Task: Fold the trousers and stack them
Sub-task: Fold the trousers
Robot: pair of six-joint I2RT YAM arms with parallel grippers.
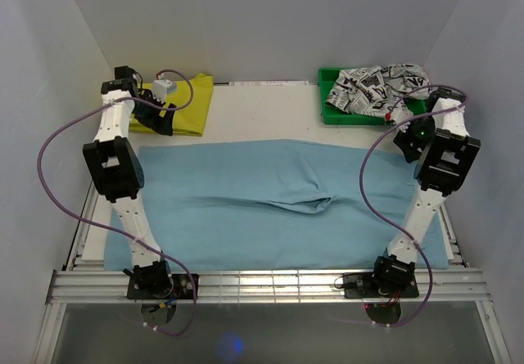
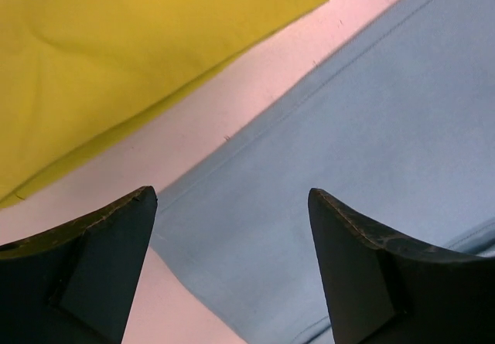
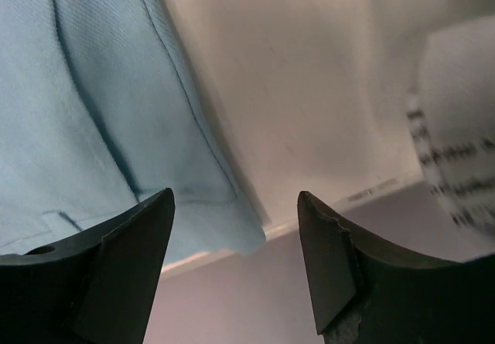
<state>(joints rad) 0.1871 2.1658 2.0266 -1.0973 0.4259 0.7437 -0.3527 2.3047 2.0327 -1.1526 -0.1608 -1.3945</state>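
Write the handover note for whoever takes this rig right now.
Left gripper: open and empty, over the far left corner of the light blue trousers, beside the yellow garment.
Right gripper: open and empty, over the trousers' far right corner, near the green bin.
Things: the trousers lie spread flat across the table, legs side by side. The yellow garment lies folded at far left. The printed garment is crumpled in the bin.
Done: trousers laid out flat.
Left: fold the trousers and stack them, probably on the yellow garment. The printed one likely follows.
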